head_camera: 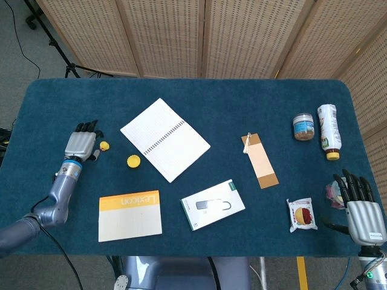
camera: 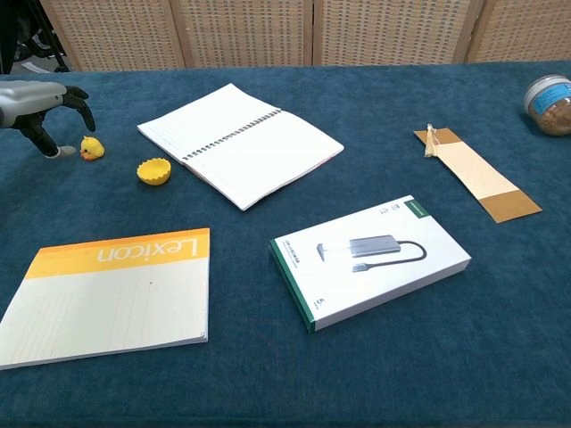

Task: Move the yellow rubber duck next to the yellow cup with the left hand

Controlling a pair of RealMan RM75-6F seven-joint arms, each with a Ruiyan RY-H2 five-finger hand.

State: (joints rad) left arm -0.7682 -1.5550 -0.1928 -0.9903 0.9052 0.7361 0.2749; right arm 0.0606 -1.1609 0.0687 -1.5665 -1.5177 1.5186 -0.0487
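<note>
On the left part of the blue table (head_camera: pixel 242 96) the left hand (head_camera: pixel 81 143) stands just beside the yellow rubber duck (head_camera: pixel 104 145). Its fingers (camera: pixel 78 96) are spread and a little curved downward, and it holds nothing. In the chest view one fingertip comes very close to the duck on its left side, but I cannot tell if it really touches. The duck sits on the cloth, near the yellow cup (head_camera: pixel 133 161) but apart from it, with the cup lower and to the right in the head view.

To the right of the cup lies an open spiral notebook (head_camera: pixel 165 139). Below the cup there is an orange and white Lexicon pad (head_camera: pixel 130 215), and next to it a white box (head_camera: pixel 213 204) with a picture of a cable adapter. Further right a brown bookmark (head_camera: pixel 260 161) with a tassel lies flat. Near the right edge stand a small jar (head_camera: pixel 303 126) and a bottle (head_camera: pixel 328 130) lying on its side, and lower there is a snack packet (head_camera: pixel 302 215).

The right hand (head_camera: pixel 361 209) rests at the lower right corner, fingers extended and apart, grasping nothing. A small pink object (head_camera: pixel 332 192) lies just beside it; I cannot tell what it is.
</note>
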